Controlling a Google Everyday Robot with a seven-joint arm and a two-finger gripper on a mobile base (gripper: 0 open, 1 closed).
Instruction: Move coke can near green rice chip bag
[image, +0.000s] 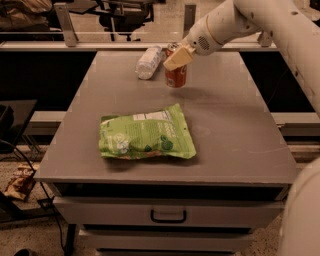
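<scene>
Slanting down from upper right — tool (176, 57) apparently clenched atop the coke can (176, 78).

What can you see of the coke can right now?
The coke can is a small red, metal-looking cylinder, roughly upright at the far end of the table, beside the clear plastic bottle but apart from it. The gripper grips its upper part, partly hiding the top. Whether its base touches the table is unclear.
</scene>
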